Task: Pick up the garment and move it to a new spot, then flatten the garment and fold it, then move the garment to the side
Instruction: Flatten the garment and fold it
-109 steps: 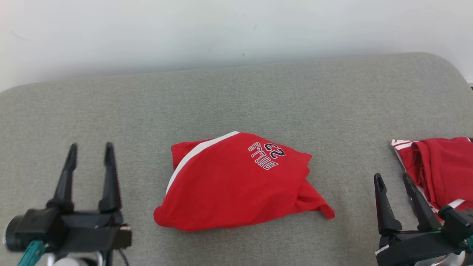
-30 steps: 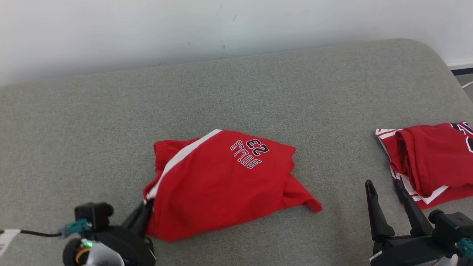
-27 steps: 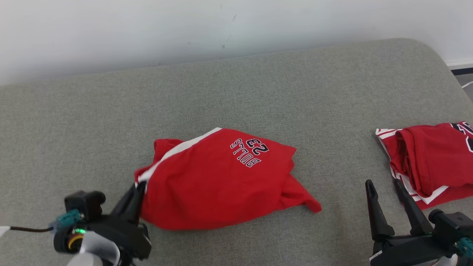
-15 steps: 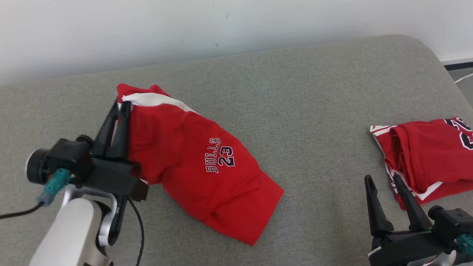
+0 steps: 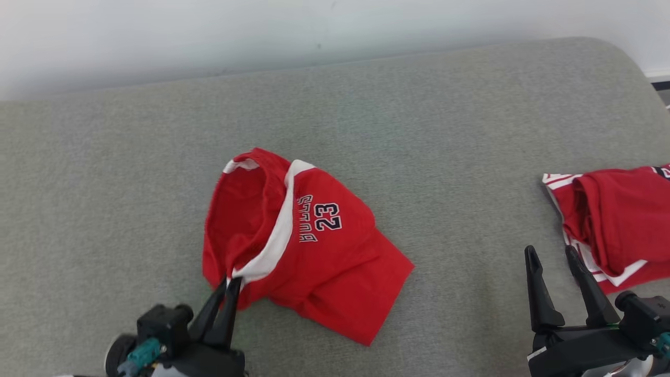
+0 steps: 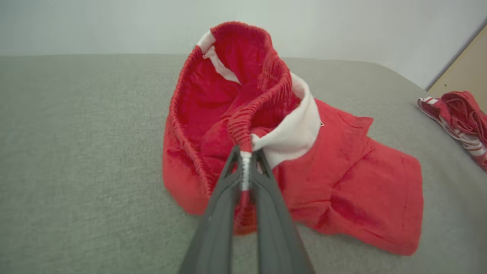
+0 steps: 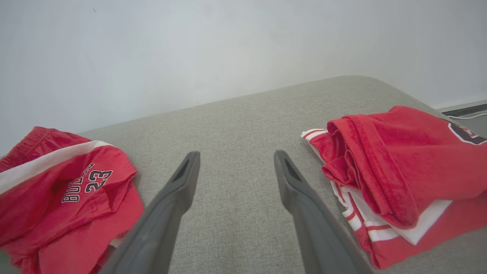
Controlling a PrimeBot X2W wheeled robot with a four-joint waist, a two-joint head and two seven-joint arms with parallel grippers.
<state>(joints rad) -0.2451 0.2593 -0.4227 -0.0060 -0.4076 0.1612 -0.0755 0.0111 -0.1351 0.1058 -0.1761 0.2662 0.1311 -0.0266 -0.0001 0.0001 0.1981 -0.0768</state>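
Shorts set down, the left end effector (image 5: 230,280) pinching their waistband (image 6: 243,121).

Its fingers are pressed together on the white-striped elastic, low over the grey cushion (image 5: 104,183). The red shorts (image 5: 324,262) lie bunched just beyond it, waist gaping open, one leg spread out to its right. I'd judge the move to a new spot is nearly done; next comes letting go and flattening, which calls for pulling the cloth out from both sides. The right end effector (image 5: 550,250) hangs spread and empty well off to the right, with a second red pile (image 5: 617,230) just past it. There is bare cushion left of and beyond the shorts; the far edge meets the wall (image 5: 157,31).
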